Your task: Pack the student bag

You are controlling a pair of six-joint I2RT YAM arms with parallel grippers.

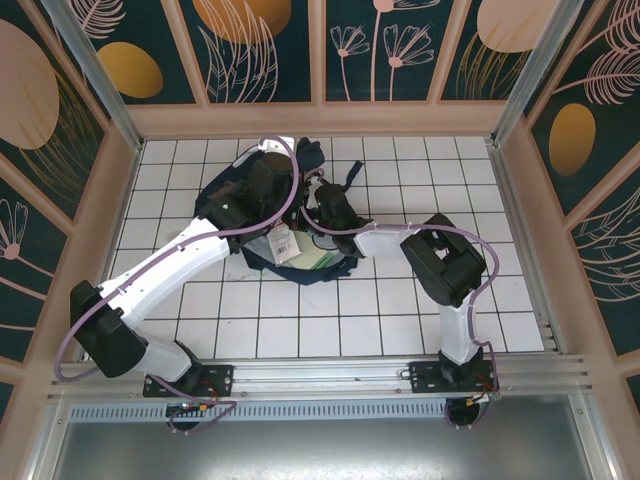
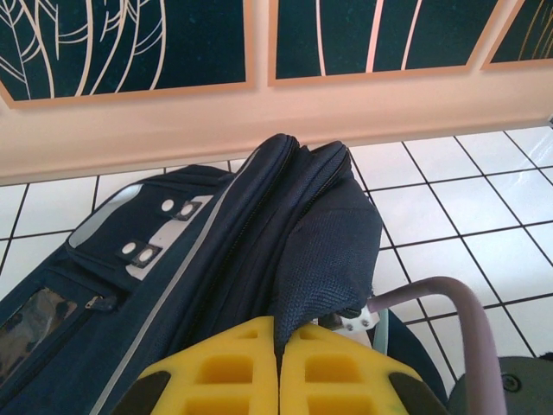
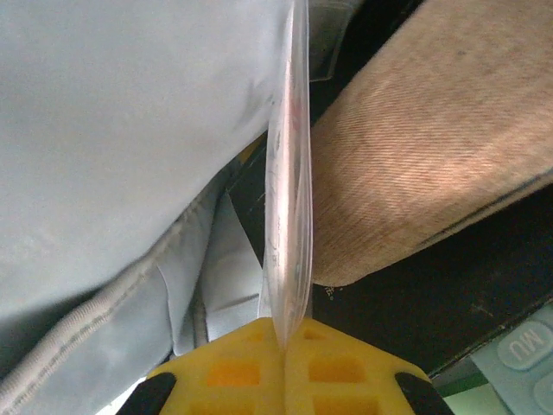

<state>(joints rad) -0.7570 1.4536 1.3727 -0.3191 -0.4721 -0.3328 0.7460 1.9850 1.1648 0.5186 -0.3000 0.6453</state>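
The student bag (image 1: 312,153) lies in the middle of the tiled table, navy blue, with both arms reaching over it. In the left wrist view its thin white stripe and grey-white patches run along the student bag (image 2: 199,259). My left gripper (image 2: 281,333) is shut on a fold of the bag's navy fabric beside the zip. My right gripper (image 3: 283,333) is inside the bag, shut on the edge of a clear plastic sleeve (image 3: 289,173). Light grey lining (image 3: 130,130) is on its left and a tan fabric item (image 3: 415,156) on its right.
Paper tags (image 1: 285,243) and a green flat item (image 1: 325,260) stick out at the bag's near edge. A calculator key (image 3: 518,359) shows low in the right wrist view. The back wall (image 2: 259,121) rises just behind the bag. White tiles (image 1: 400,310) lie bare in front.
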